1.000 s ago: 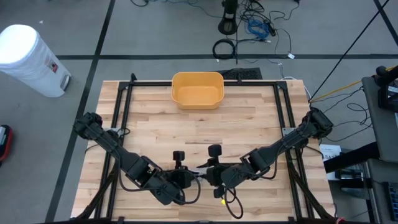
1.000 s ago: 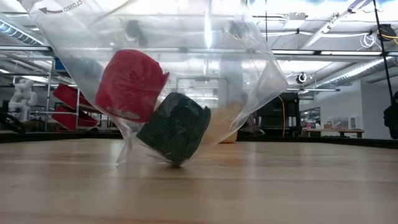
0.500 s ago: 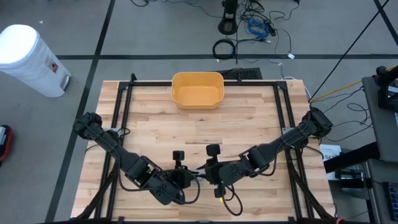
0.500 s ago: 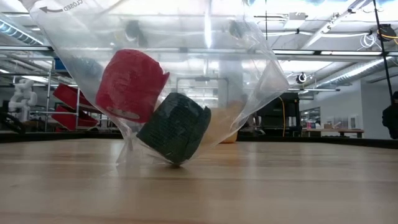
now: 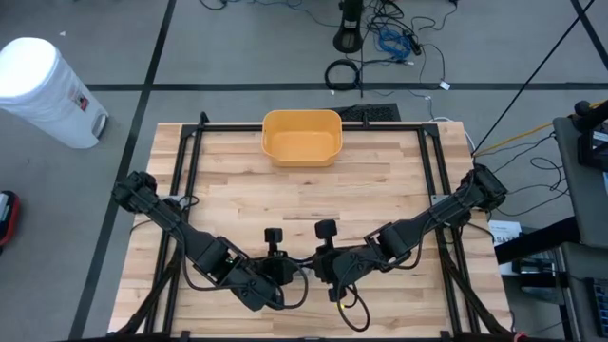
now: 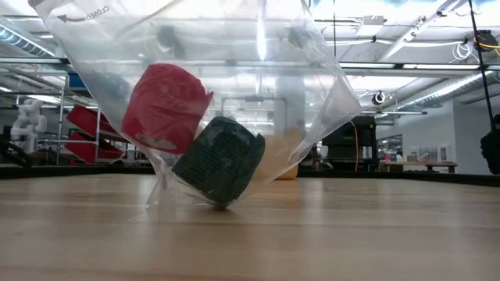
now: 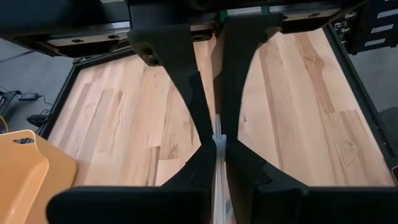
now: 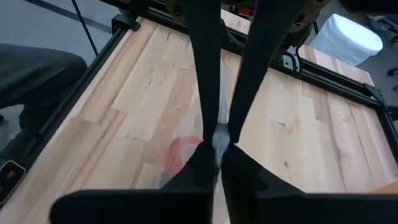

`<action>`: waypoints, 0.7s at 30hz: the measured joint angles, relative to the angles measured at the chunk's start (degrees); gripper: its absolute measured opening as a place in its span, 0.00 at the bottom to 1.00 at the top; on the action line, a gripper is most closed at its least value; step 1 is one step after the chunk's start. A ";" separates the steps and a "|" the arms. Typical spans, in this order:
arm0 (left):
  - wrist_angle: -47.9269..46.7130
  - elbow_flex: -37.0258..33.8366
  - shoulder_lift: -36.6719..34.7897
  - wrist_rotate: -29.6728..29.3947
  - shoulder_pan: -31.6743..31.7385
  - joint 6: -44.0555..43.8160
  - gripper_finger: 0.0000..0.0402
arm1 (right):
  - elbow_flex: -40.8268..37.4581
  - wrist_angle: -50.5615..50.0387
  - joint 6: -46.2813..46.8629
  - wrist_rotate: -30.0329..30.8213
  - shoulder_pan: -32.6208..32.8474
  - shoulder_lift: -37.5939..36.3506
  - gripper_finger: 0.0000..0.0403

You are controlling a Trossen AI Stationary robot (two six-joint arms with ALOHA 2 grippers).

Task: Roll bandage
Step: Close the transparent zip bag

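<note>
Grey floor (image 5: 237, 47), white bin (image 5: 47, 90), cables (image 5: 380, 43)

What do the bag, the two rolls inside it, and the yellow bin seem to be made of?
Bag: thin clear plastic film, glossy; the room shows through it and it creases. Red roll: seems a soft, matte woven bandage, with wrinkled layers. Dark green roll: likely the same kind of fabric, with a fine crepe texture. Yellow bin: probably moulded plastic, smooth with rounded corners.

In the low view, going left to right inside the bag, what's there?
Red bandage roll → dark green bandage roll, both inside the clear plastic bag.
</note>
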 joint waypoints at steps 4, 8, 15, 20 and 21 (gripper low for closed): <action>-0.93 0.00 0.00 -0.10 0.00 -0.01 0.07 | 0.00 -0.22 -0.88 0.00 0.02 0.02 0.01; -0.86 0.00 0.00 -0.09 0.00 0.00 0.07 | 0.00 -0.10 -1.52 0.38 0.37 0.02 0.00; -0.95 0.00 0.00 0.15 -0.07 0.09 0.07 | 0.00 0.73 -3.78 0.86 0.98 0.02 0.00; -1.67 0.00 0.00 -0.18 -0.72 0.02 0.07 | 0.00 0.80 -4.12 1.54 1.06 0.02 0.00; -2.10 0.00 0.00 -0.30 -0.91 -0.06 0.07 | -0.01 0.78 -4.12 1.78 1.07 0.02 0.00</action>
